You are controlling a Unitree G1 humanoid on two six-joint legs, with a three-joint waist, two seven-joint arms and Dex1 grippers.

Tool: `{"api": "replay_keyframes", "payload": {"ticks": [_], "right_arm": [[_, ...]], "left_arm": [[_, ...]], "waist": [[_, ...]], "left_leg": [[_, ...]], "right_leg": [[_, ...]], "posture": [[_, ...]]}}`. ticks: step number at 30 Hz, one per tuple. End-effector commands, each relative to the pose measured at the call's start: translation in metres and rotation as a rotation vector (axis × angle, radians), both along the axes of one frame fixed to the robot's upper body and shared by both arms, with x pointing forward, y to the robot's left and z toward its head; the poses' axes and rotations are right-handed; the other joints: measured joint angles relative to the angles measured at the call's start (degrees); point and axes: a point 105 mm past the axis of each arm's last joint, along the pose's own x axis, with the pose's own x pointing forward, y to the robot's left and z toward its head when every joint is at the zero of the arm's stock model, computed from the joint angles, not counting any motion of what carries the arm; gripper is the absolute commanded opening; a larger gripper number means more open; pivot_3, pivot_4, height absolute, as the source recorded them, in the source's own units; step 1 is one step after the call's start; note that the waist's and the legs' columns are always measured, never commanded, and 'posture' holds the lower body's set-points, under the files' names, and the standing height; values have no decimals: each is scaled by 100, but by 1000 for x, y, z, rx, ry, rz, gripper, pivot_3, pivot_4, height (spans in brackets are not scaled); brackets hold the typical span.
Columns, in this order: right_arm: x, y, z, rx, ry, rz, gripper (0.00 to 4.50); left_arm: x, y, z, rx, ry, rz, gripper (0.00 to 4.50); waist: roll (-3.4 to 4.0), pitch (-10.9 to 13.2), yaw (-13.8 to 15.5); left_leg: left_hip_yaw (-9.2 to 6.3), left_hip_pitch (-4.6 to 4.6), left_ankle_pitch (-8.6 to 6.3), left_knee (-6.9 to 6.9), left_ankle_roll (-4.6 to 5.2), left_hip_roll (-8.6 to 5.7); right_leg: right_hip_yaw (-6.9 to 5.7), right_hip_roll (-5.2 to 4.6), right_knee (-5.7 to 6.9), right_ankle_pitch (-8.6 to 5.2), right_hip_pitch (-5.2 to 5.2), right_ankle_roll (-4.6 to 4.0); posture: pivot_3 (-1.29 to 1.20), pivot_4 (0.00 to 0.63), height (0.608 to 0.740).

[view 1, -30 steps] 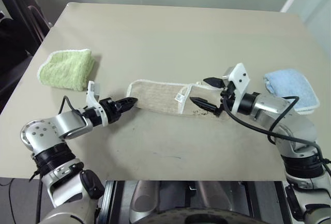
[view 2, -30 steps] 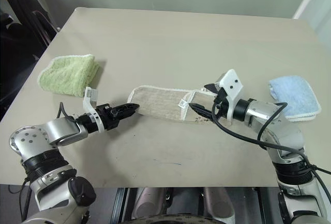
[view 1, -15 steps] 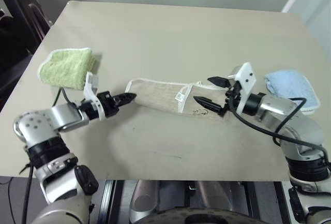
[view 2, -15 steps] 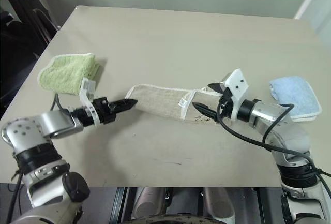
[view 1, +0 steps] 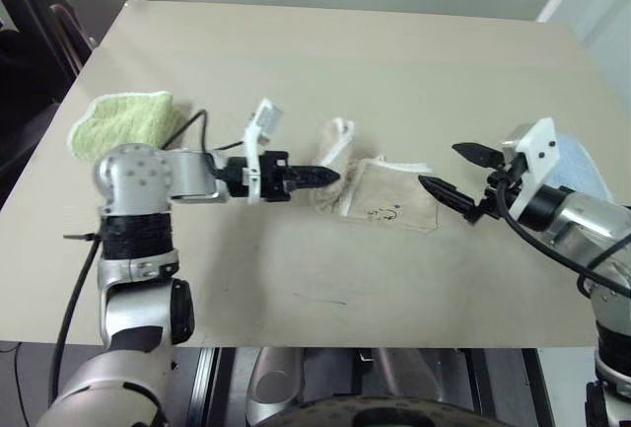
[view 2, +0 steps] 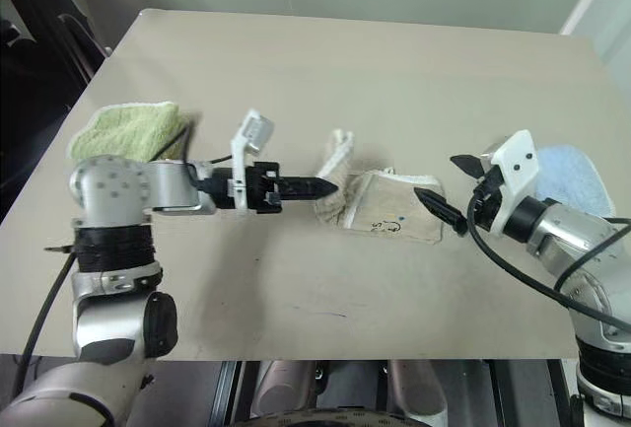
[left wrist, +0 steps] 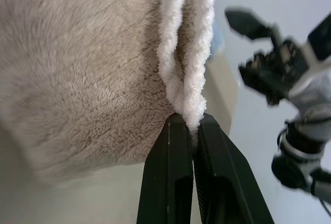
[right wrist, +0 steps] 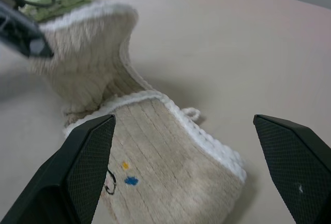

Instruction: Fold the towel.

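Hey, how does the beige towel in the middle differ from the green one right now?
The beige towel is half folded, one end lifted off the table; the green towel lies fully folded, flat. The left tool is shut on the beige towel's white-corded edge; nothing touches the green towel. The beige towel has a small print with coloured dots; the green towel looks plain and fluffier. Both are terry cloths on the same table.

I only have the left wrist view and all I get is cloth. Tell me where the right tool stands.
Observer: The right tool hangs open just past the towel's flat end, touching nothing.
Operator: Report what my left tool has.
Observer: The left tool is shut on the towel's raised end, lifted over the flat half.
Operator: Name what's beside me.
Observer: A green towel lies behind the left arm.
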Motion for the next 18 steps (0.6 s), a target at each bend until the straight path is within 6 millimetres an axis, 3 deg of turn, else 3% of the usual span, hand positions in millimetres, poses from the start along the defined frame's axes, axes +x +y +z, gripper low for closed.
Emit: {"api": "replay_keyframes", "payload": {"ticks": [1,12,14,18], "right_arm": [[-7,-5,16,-1,-68,-37,4500],[-16,-16,16,-12,-71,-120,4500],[-17,-17,15,-13,-73,-133,4500],[-16,-17,16,-12,-83,-149,4500]], "left_arm": [[1,-25,13,-42,-62,-105,32],[11,-94,1,-57,-61,-244,32],[12,-113,-9,-56,-35,-252,32],[5,-133,-21,-51,-12,-300,32]], "waist": [[0,1,12],[-1,2,47],[0,2,56],[2,4,68]], "left_leg": [[0,-1,0,2,7,0],[-6,1,-4,12,51,-6],[-4,0,-4,12,52,-7],[-3,0,-5,12,60,-17]], "right_leg": [[0,0,0,1,1,2],[1,-4,-4,14,18,20],[2,-4,-8,14,21,28],[10,-9,-11,11,24,53]], "posture": [[0,150,697],[0,150,697],[0,150,697],[0,150,697]]}}
